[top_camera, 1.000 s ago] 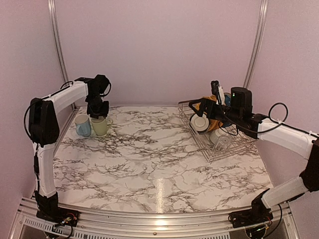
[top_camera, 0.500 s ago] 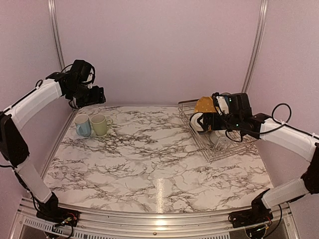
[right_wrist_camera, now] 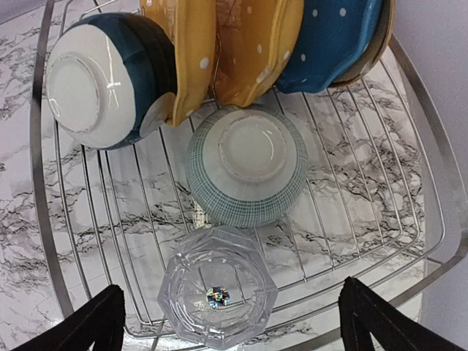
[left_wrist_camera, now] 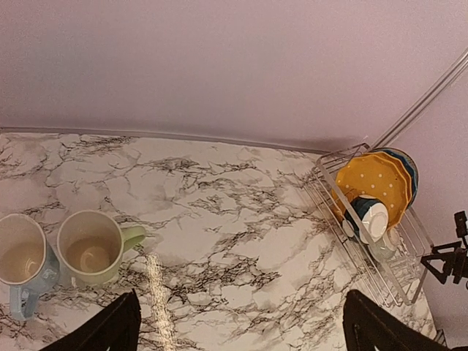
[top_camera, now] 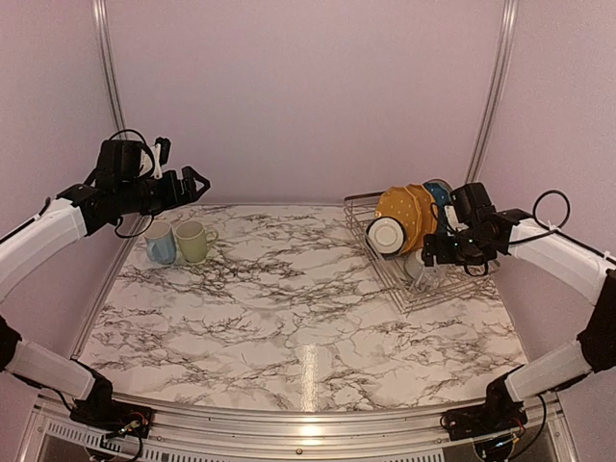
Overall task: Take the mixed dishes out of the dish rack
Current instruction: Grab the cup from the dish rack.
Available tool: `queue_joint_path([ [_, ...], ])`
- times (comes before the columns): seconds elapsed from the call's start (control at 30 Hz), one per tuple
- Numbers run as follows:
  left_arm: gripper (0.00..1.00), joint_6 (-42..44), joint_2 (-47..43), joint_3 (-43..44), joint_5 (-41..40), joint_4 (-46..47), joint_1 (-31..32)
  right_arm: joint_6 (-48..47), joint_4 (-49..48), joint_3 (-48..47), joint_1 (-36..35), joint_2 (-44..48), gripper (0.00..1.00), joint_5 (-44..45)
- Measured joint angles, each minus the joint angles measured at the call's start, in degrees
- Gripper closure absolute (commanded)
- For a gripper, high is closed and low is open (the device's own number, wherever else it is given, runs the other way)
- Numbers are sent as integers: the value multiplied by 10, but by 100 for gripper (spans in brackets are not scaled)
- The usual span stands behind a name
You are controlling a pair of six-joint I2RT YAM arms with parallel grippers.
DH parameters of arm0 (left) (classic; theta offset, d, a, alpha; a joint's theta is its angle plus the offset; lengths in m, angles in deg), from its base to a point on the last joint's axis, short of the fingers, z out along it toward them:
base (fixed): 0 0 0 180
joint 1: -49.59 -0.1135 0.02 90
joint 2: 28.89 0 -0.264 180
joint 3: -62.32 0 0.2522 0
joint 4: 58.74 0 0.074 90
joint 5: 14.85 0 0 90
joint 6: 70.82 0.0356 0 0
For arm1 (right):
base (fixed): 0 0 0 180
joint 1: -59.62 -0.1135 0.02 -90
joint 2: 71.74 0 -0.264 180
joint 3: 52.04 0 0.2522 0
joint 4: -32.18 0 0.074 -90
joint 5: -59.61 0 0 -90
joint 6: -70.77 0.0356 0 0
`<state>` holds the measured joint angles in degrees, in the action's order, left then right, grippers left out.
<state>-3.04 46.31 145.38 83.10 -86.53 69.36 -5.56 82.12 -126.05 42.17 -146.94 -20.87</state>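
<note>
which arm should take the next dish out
Right: the right gripper, open, hovers over the rack, above the glass and bowl. The left gripper is far off by the green mug.

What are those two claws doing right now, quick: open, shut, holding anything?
Left gripper: open, holding nothing.
Right gripper: open, holding nothing, hovering over the clear glass in the dish rack.

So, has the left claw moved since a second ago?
Yes. The left claw has risen clear of the green mug, which stays beside the blue mug.
</note>
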Motion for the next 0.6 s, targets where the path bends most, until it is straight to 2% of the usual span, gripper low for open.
queue_joint_path([
  [0.33,1,-41,1,-36,52,60,0,0,29,1,3,-62,8,-15],
  [0.6,1,-81,15,-86,85,95,8,-2,16,8,3,-95,17,-16],
])
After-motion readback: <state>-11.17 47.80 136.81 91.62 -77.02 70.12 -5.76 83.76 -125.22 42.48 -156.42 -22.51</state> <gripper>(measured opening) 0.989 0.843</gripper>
